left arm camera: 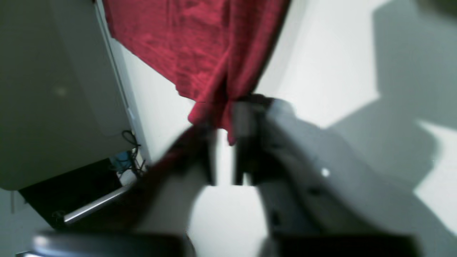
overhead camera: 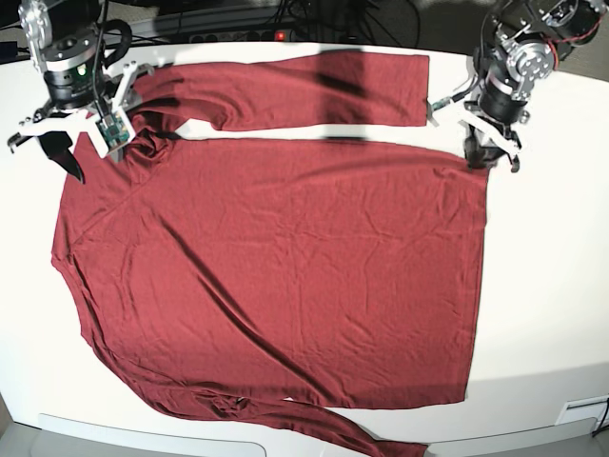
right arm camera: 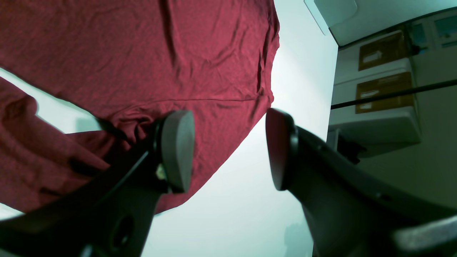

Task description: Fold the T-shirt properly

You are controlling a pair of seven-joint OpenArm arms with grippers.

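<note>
Over on the left of the base view, the right gripper [overhead camera: 59,152] hovers at the shoulder of the T-shirt [overhead camera: 285,257], and its wrist view shows the two pads [right arm camera: 176,150] standing well apart with nothing between them. One pad sits above the maroon cloth, the other above bare white table [overhead camera: 552,286]. It looks poised to take that corner, not yet committed.

Across the middle, the T-shirt lies spread almost flat on the table, body wide open. The far sleeve is folded across along the far edge, and the near sleeve trails toward the near edge and partly off it. No fold of the body is made yet, so the task looks to be at its start.

On the right, the left gripper [overhead camera: 490,155] is down at the far right corner of the hem. Its wrist view is blurred, but the cloth is gathered to a point right at the fingers [left arm camera: 242,121], and it is still closing on a pinch of T-shirt. That pinch makes sense as a lifting corner for the fold.

No container appears on the table, only the shirt.
</note>
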